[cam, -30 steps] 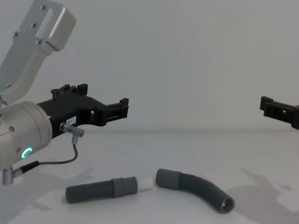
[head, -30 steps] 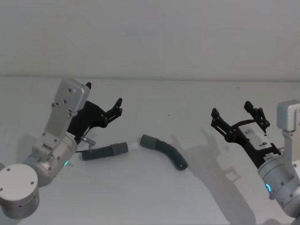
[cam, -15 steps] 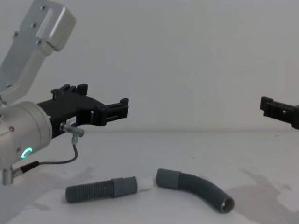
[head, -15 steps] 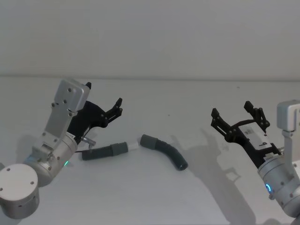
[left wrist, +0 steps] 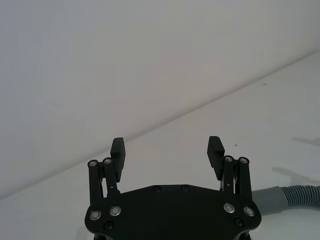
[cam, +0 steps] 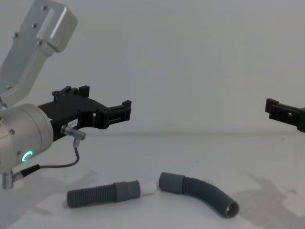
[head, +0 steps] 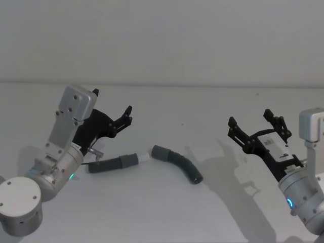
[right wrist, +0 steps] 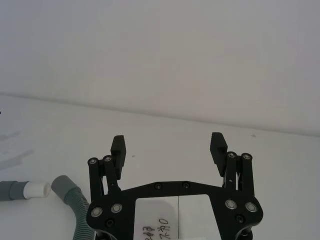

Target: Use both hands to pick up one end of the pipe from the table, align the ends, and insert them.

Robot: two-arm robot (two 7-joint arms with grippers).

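- The left gripper point(head: 126, 115) hung above the table point(head: 167, 217) with its jaws spread wide and nothing between them. In the head view it was at about 11 o'clock of the straight piece point(head: 109, 164).
- The right gripper point(head: 250, 120) was likewise wide open and empty, well apart from the hoses at about 2 o'clock of the curved piece point(head: 183, 164).
- Both pieces lay flat on the table, the curved one at 3 o'clock of the straight one.
- The straight piece's cuff point(head: 130, 159) and white spigot tip point(head: 144, 157) pointed at the curved piece's socket cuff point(head: 161, 151). The two ends lay just beside each other but were not joined.
- By their look both pieces were light, so weight should be no trouble. A light hose might skid or roll on the smooth table if nudged from one side.
- The corrugated bodies looked flexible and would likely bend or squash under a pinch, letting the end droop or wander.
- The smooth cuffs looked stiffer and were probably the better hold. Gripping across a cuff, or on the ribs right behind it, would keep that end steerable for alignment.
- The spigot tip should be left bare and the socket's mouth uncrushed, or the insertion might bind.
- The curved piece's open uncuffed end point(head: 196, 178), at 4 o'clock of its cuff, was the wrong end to take.
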